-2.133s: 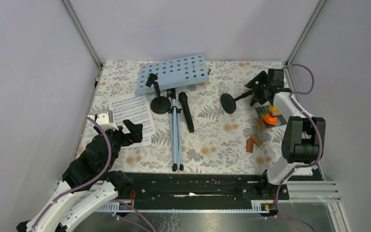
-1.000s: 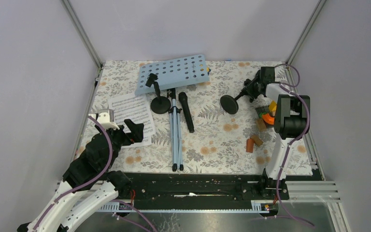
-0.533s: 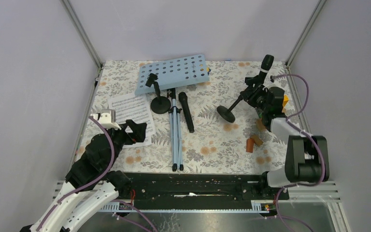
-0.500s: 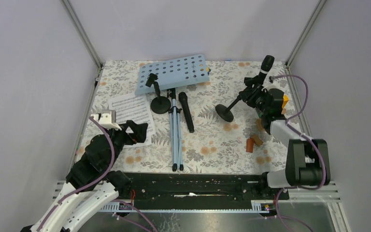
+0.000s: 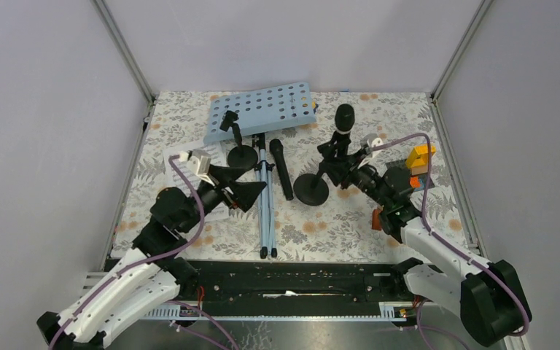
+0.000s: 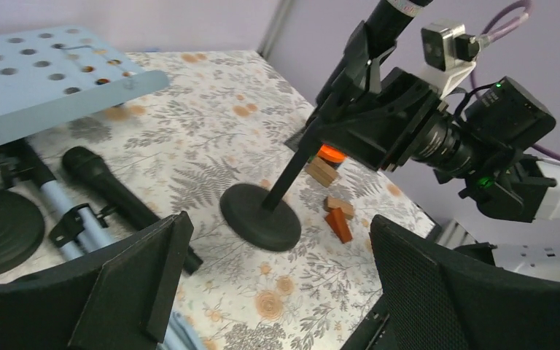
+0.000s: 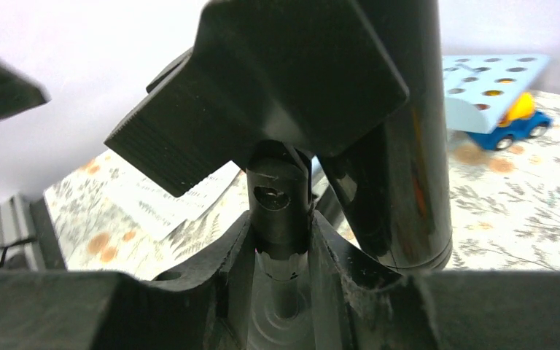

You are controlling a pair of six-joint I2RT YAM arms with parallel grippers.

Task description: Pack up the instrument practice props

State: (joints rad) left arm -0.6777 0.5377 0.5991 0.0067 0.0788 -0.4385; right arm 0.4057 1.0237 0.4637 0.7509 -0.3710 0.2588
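My right gripper (image 5: 344,170) is shut on the stem of a black round-based mic holder (image 5: 310,189) with a black microphone (image 5: 344,119) clipped in it. The stem leans, with the base low over the mat's middle. The right wrist view shows the stem (image 7: 283,191) clamped between the jaws and the microphone (image 7: 402,146) beside it. My left gripper (image 5: 238,187) is open and empty over the sheet music (image 5: 188,162) and beside the blue-grey tripod (image 5: 265,208). A second microphone (image 5: 281,169) and a second holder (image 5: 241,156) lie below the light-blue music desk (image 5: 262,109).
Colourful toy blocks (image 5: 418,162) stand stacked at the right, and two more blocks (image 5: 377,218) lie near the right arm. A small toy car (image 7: 516,121) sits under the desk's edge. The left wrist view shows the held holder's base (image 6: 260,216) ahead between its fingers.
My right arm has carried the holder with its microphone a little left, to the middle of the mat. My left gripper has moved forward and right, towards the tripod.
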